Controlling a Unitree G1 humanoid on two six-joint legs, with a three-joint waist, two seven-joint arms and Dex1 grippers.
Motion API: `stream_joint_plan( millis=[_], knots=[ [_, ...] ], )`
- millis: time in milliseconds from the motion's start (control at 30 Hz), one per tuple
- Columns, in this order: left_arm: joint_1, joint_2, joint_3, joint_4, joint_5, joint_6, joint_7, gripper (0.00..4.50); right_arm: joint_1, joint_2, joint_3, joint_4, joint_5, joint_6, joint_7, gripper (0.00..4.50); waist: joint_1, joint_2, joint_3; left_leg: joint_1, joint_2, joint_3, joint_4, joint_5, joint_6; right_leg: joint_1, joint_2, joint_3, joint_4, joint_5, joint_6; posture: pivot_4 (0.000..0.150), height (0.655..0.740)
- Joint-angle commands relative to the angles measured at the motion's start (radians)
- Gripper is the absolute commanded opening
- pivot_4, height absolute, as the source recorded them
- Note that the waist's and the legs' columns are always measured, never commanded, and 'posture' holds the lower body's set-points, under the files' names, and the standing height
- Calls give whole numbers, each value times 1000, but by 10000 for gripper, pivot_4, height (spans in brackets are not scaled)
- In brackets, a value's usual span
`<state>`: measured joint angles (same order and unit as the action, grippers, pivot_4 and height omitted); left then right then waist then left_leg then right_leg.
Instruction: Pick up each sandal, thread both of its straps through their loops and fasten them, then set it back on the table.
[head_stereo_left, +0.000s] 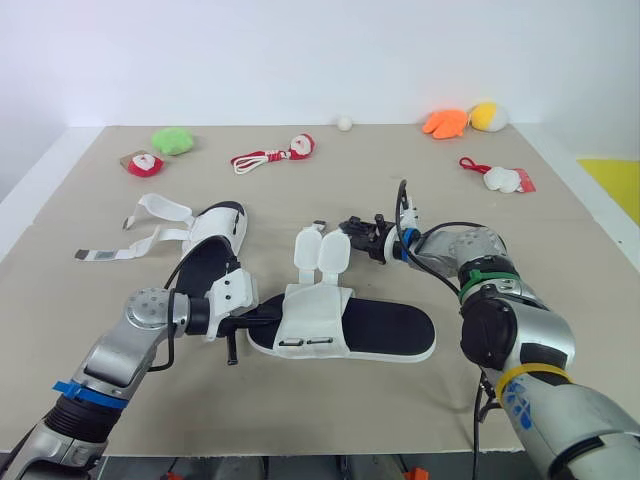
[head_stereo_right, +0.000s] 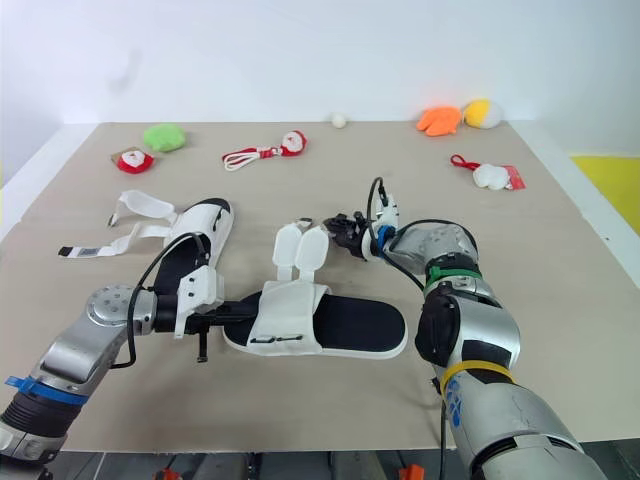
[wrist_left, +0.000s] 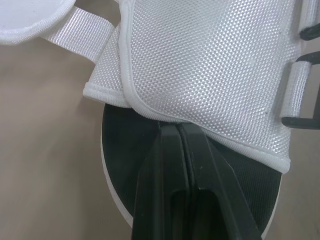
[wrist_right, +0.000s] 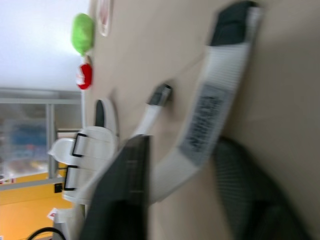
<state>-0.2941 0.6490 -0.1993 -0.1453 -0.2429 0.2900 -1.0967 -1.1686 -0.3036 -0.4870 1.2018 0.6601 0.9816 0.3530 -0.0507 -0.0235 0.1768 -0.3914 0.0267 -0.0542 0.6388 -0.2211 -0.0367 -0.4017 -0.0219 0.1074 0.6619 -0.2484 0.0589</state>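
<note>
Two sandals lie on the tan table (head_stereo_left: 300, 190), and both are undone. The near sandal (head_stereo_left: 385, 330) lies flat in front of the robot with its black sole facing up. Its white top part (head_stereo_left: 315, 318) sits across the end closer to the left arm. Its two wide flaps (head_stereo_left: 322, 250) are flipped open toward the far side, away from the two black loops (head_stereo_left: 305, 343) on the near edge of the white top part.

The left end effector (wrist_left: 176, 131) rests on the black sole at that same end. Its two black fingers are pressed tight together. Their tips are tucked under the edge of the white top part, so I cannot tell if they pinch any cloth.

The right end effector (head_stereo_left: 352, 232) hangs low over the table just beside the open flaps. Its fingers are spread apart. In the right wrist view a white strap (wrist_right: 205, 115) with a grey label runs between them, and they do not squeeze it.

The far sandal (head_stereo_left: 215, 240) lies behind the left arm. Its long thin straps (head_stereo_left: 150, 212) are spread out on the table toward the robot's left.

Along the far edge sit a green toy (head_stereo_left: 172, 140), an orange toy (head_stereo_left: 445, 122), a yellow toy (head_stereo_left: 488, 116) and a small white ball (head_stereo_left: 344, 123).
</note>
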Motion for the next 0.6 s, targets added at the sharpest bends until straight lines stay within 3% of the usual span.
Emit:
stream_joint_plan(
  millis=[33,167,267,467,600],
  knots=[
    [33,0,-70,38,47,31,1,0,-7,2,-6,4,-20,-13,8,909,0,-1,-1,0,0,0,0,0,0,0,0,0,0,0,0,1500,7400],
    [31,0,-69,41,47,31,2,0,-12,-2,26,-36,-55,-72,77,909,-1,-1,-1,0,0,-1,0,1,1,1,2,2,0,1,0,1500,7400],
    [29,2,-67,42,46,31,0,0,-8,4,119,-216,-94,-178,248,909,0,1,0,-1,0,-1,0,1,1,0,2,2,0,1,0,1500,7400],
    [25,4,-64,49,48,30,-6,0,100,-12,243,-864,15,-139,456,909,1,6,1,-4,0,-1,-1,1,1,-4,2,2,0,0,1,1500,7400],
    [16,6,-68,62,46,26,-13,0,219,-61,382,-1238,-2,-242,592,909,1,6,1,-6,1,-4,-3,1,1,-6,3,-1,0,-1,1,1500,7400]
  ],
)
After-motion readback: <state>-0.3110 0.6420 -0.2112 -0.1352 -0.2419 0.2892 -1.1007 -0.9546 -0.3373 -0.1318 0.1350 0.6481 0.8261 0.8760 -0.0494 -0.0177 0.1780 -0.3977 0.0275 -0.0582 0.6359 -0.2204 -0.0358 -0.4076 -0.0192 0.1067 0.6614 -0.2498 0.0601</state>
